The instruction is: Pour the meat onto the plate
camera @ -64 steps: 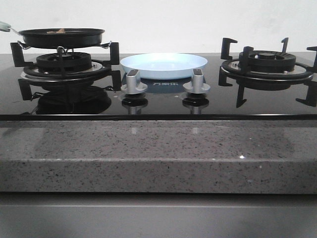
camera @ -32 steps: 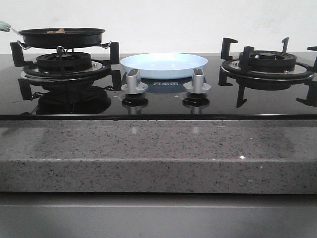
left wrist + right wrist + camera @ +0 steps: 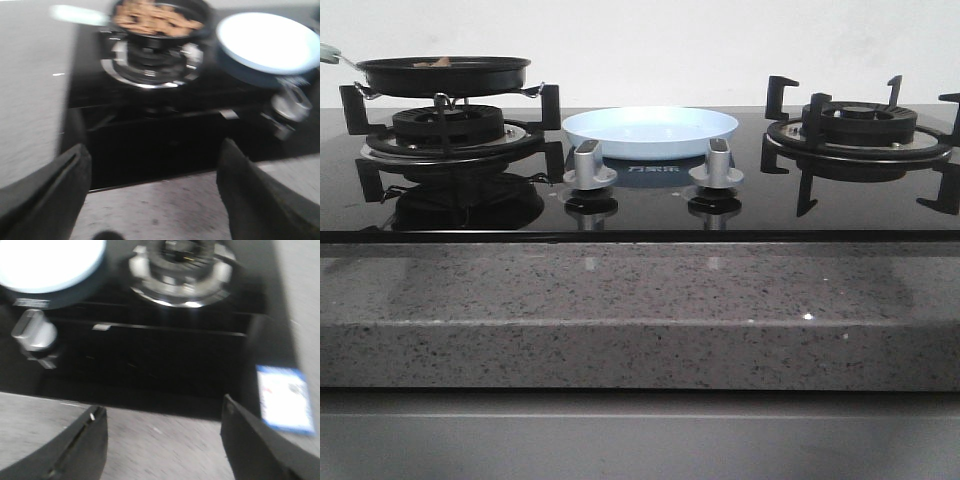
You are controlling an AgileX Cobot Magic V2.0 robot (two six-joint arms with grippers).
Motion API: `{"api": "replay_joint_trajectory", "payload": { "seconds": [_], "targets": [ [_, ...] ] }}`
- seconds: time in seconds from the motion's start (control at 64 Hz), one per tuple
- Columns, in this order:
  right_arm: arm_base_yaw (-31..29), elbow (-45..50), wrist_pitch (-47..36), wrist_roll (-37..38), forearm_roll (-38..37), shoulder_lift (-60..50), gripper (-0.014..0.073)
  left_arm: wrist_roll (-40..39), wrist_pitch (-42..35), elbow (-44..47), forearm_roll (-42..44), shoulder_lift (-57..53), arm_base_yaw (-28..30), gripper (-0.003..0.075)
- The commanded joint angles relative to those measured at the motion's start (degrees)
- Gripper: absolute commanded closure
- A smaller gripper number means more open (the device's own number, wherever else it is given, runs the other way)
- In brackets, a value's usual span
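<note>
The meat [image 3: 155,17] is a heap of reddish-brown pieces in a black frying pan [image 3: 445,75] on the left burner; only a sliver of meat [image 3: 438,62] shows above the rim in the front view. The pan's pale handle [image 3: 80,15] points away from the plate. The pale blue plate [image 3: 650,128] sits bare at the middle of the hob, also seen as the plate [image 3: 270,40] and the plate [image 3: 45,260]. My left gripper [image 3: 154,150] and right gripper [image 3: 162,407] both hang open over the granite front edge, holding nothing. Neither arm shows in the front view.
Two silver knobs [image 3: 589,165] [image 3: 716,162] stand just in front of the plate. A bare burner with black pan supports [image 3: 860,125] is on the right. A blue-and-white label [image 3: 285,397] lies at the hob's right edge. The speckled granite counter [image 3: 640,300] runs along the front.
</note>
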Motion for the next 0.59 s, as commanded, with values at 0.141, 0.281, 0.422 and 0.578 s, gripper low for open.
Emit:
{"api": "replay_joint_trajectory", "payload": {
  "seconds": [0.141,0.281,0.422,0.578],
  "targets": [
    [6.5,-12.1,-3.3,-3.1,2.9,14.4,0.0098,1.1,-4.0,-2.3,1.5,2.2,-11.6,0.0209],
    [8.4,-18.9,-3.2,-3.1,3.1,23.5,0.0098,1.1,-4.0,-2.3,1.5,2.9,-14.0,0.0209],
    [8.4,-25.8,-2.4,-3.1,3.4,32.0,0.0098,1.1,-4.0,-2.3,1.4,3.5,-14.0,0.0209],
    [8.4,-34.6,-0.5,-3.1,3.4,41.5,0.0098,1.1,-4.0,-2.1,1.4,3.6,-14.0,0.0209]
  ]
}}
